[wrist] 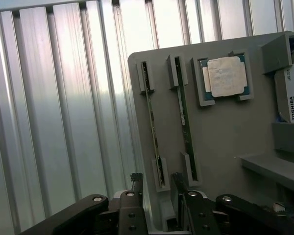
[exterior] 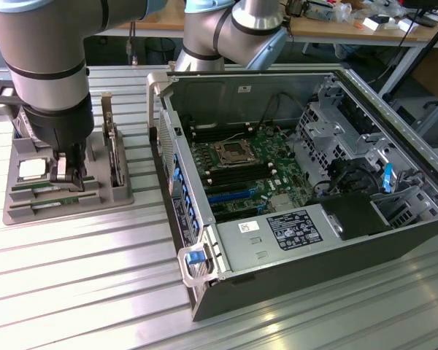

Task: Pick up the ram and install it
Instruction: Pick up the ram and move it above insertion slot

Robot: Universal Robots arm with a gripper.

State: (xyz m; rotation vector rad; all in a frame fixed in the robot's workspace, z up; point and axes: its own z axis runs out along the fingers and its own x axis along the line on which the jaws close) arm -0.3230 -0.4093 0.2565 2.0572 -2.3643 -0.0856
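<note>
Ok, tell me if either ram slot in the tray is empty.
No, one ram stick and a second ram stick fill the tray slots.

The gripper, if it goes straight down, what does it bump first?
Probably the ram, standing on edge in the gray tray: the open gripper hangs over one end of it. How far apart they are is hard to judge.

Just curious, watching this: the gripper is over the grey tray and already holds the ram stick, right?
Not quite: the gripper is over the grey tray, but it holds nothing. In the wrist view its jaws stand open, with the ram sitting in its slot.
</note>
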